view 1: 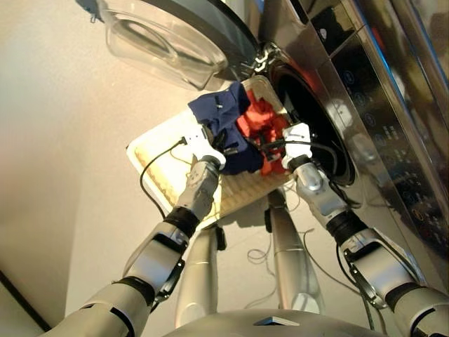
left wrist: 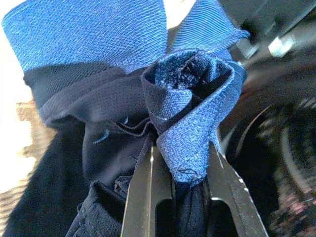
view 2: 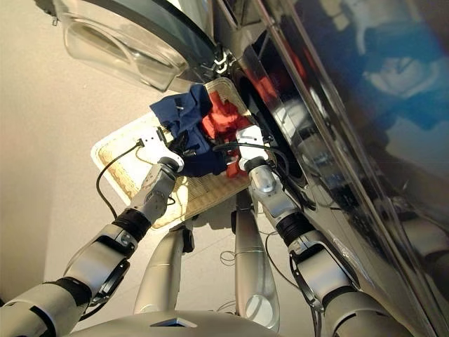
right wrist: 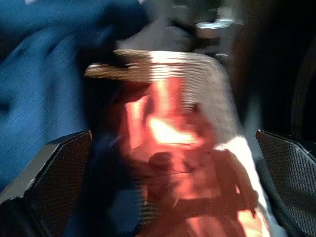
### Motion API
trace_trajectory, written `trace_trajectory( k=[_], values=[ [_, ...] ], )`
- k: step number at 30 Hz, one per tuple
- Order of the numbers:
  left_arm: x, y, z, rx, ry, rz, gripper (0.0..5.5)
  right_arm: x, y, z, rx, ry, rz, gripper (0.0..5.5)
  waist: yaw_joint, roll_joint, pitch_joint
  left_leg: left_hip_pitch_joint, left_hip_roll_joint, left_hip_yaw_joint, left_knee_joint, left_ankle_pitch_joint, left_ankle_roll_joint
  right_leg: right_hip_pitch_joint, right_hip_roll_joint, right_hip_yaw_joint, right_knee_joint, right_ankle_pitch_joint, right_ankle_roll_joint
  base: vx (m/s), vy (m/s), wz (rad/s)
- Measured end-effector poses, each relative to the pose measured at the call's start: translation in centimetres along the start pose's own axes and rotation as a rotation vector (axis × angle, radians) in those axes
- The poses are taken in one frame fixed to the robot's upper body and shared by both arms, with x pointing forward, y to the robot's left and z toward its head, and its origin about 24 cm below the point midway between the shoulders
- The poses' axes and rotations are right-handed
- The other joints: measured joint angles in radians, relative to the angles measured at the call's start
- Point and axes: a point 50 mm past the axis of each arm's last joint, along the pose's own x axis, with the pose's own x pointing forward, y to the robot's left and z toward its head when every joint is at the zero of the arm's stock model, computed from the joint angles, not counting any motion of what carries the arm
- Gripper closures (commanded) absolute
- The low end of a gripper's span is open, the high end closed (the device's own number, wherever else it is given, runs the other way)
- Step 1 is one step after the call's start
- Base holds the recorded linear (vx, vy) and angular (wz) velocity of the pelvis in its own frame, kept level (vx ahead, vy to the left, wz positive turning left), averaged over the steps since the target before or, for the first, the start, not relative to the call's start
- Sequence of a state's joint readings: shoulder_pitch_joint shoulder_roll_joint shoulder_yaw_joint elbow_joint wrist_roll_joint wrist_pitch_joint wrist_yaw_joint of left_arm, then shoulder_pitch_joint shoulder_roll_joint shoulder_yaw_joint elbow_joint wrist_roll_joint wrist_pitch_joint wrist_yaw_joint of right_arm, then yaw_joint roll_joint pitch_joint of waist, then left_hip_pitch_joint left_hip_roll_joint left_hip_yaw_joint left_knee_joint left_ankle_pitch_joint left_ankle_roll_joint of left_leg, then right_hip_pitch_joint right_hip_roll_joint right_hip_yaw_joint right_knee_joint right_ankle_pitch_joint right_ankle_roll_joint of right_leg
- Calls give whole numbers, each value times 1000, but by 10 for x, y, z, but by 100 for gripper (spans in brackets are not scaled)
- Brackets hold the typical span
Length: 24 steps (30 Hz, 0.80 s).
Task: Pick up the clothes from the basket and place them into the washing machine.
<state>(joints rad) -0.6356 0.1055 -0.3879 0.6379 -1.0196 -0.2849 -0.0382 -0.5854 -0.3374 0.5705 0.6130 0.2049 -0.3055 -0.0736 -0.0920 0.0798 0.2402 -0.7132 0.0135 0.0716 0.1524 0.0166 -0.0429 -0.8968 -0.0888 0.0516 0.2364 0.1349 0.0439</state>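
Head stereo pair looks steeply down; both share basket (view 1: 165,165) mid-frame, washing machine (view 1: 379,105) at right. L wrist cam v. close on navy garment (left wrist: 192,133); R wrist cam close over red-orange garment (right wrist: 173,163).

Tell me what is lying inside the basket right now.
In the basket lie a navy blue garment, pinched by the left gripper, and a red-orange garment. Whatever lies beneath them is covered.

- Laundry spot, home or lab unclear.
- Dark glossy washing machine (view 1: 372,119), control icons on its front.
- Its glass door (view 1: 168,35) hangs open.
- Woven basket (view 1: 165,151) of clothes (view 1: 231,116) before its porthole, on pale plain floor (view 1: 63,140).
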Motion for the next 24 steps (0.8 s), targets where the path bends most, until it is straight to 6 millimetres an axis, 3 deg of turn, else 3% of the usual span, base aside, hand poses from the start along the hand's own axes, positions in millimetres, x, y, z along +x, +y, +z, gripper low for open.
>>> trace_trajectory(
  k=[4,9,20,21,24],
  values=[
    [-1,-11,5,-48,-39,-42,550,1,13,6,-93,-27,109,0,9,0,0,27,-6,-17,-12,9,3,28,-9,-15,4,-9,4,0,0,0],
    [-4,-25,10,-107,-69,-94,550,6,26,14,-257,-59,223,0,27,1,0,30,-7,-20,-13,13,3,31,-11,-18,7,-11,7,0,0,0],
    [-18,-55,15,-204,-82,-235,550,21,16,12,-308,-7,125,0,71,20,-12,29,-13,-30,-14,16,5,33,-18,-26,8,-9,1,0,0,0],
    [-21,-55,15,-210,-77,-251,550,23,12,13,-307,-11,96,550,73,28,-17,29,-15,-33,-14,16,6,35,-21,-28,8,-9,2,0,0,0],
    [-25,-56,12,-223,-63,-262,550,26,3,16,-303,-11,32,550,87,46,-29,27,-19,-38,-14,18,8,35,-26,-33,9,-11,4,0,0,0]
  ],
)
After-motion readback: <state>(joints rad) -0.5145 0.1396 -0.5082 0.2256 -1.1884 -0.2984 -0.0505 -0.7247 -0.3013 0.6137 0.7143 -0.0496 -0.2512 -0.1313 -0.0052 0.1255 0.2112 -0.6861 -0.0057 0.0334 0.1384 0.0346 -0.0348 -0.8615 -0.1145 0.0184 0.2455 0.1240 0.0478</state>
